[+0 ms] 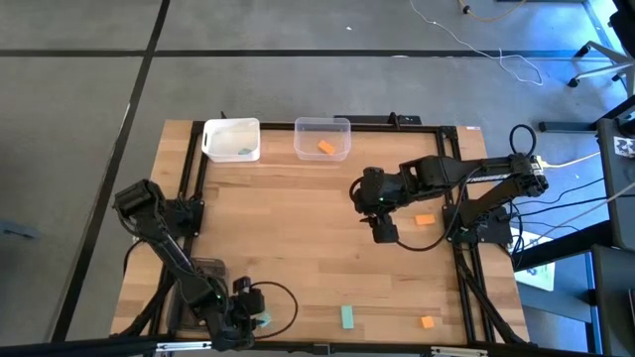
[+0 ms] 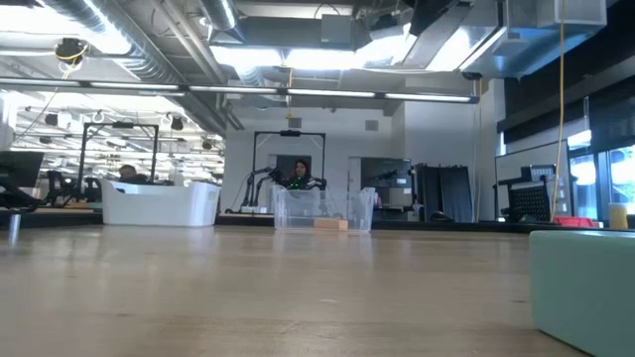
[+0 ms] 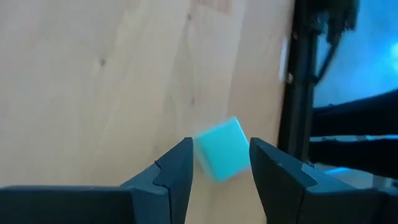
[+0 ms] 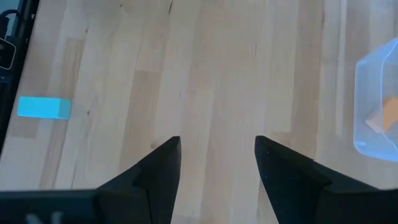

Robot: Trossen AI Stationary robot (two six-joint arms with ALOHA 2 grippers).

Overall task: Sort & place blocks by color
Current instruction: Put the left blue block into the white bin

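Teal cube (image 3: 222,149) blurred between left gripper (image 3: 221,163) fingers

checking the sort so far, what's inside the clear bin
One orange block lies inside the clear bin. Nothing else shows in it from above; the rest of its floor is bare.

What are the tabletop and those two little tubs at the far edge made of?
The tabletop looks like light wood planks with a smooth matte finish: grain lines and joints show. The white bin seems opaque plastic; the clear bin looks like see-through plastic, since an orange block shows through its wall.
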